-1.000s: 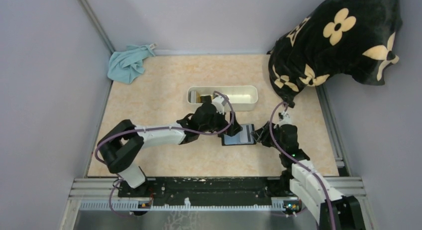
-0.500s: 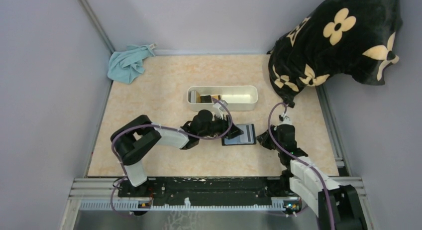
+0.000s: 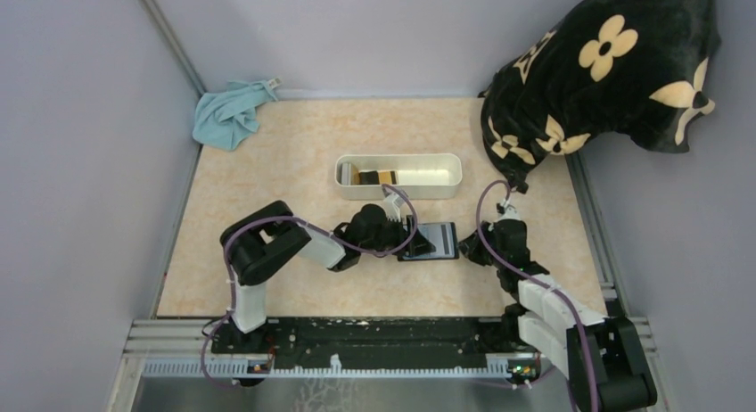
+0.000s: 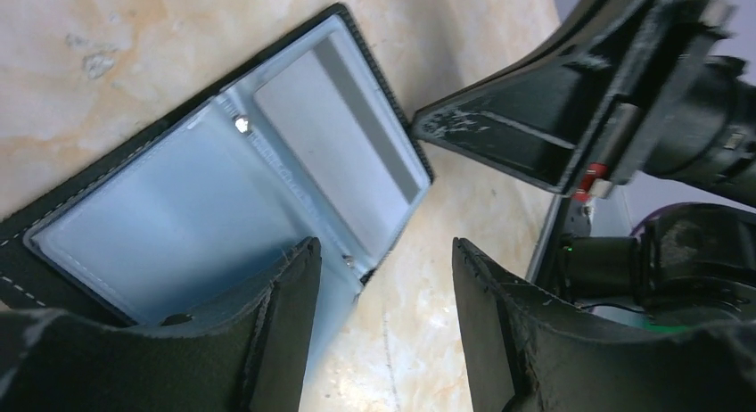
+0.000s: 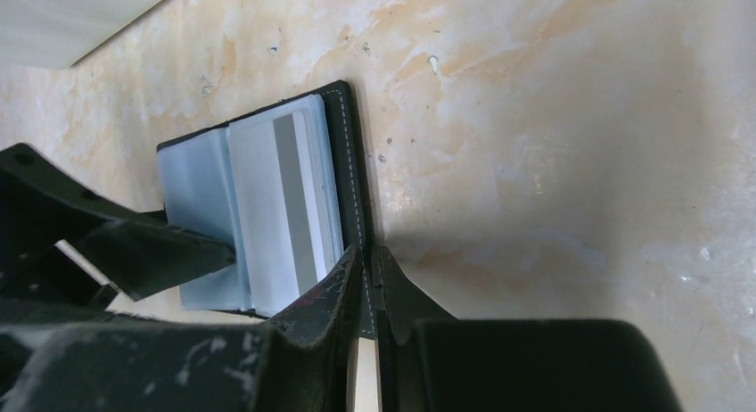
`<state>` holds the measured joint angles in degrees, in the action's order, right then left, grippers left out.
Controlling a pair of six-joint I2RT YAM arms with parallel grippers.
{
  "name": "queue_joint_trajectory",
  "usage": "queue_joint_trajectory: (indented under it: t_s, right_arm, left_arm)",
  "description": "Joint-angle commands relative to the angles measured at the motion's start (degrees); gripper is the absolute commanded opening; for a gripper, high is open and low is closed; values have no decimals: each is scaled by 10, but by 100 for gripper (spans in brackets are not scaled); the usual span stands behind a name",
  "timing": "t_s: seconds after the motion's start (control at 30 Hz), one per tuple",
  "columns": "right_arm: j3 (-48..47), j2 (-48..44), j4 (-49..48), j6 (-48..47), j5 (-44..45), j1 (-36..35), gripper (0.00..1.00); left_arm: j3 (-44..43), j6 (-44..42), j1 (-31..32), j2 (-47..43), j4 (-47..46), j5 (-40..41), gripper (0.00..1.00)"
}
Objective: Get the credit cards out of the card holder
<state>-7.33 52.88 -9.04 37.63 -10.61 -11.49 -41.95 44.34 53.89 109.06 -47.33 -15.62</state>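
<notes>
The black card holder (image 3: 434,241) lies open on the table between both arms, its grey-blue inside (image 4: 205,198) facing up. A pale credit card (image 5: 287,202) with a grey stripe sits in the holder's right-hand pocket; only its face shows. My right gripper (image 5: 367,267) is shut on the stitched black right edge of the card holder (image 5: 346,153). My left gripper (image 4: 383,269) is open at the holder's other side. One finger (image 4: 276,314) lies over the blue lining and the other stands over bare table.
A white oblong tray (image 3: 446,173) with a few small items stands just behind the holder. A blue cloth (image 3: 230,113) lies at the back left. A black pillow with cream flowers (image 3: 606,64) fills the back right corner. Grey walls close in both sides.
My left gripper came down to the holder's left side and its jaws narrowed. The right gripper closed on the holder's right edge.
</notes>
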Motion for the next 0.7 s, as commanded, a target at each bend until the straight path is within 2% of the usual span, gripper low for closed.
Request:
queue_joint_trajectory:
  t_s: [0.0,0.13,0.37,0.53,0.67]
  right_arm:
    - [-9,-6,-33,-7,-29,2,9]
    - [-4,-17,-21,-8,-45,1,9]
    - [13,-36,-20,4,-50,0,8]
    - [26,-36,-29,13,-54,-3,8]
    - [3,-79,25,3,-31,-4,7]
  left_arm:
    - [0,29,0,55,-30,-2,63]
    - [-18,49,0,96,-52,-22,63]
    - [-44,43,-8,108,-50,-37,63]
    - [-34,71,-16,115,-93,-56,63]
    - [-29,68,-20,111,-83,-57,63]
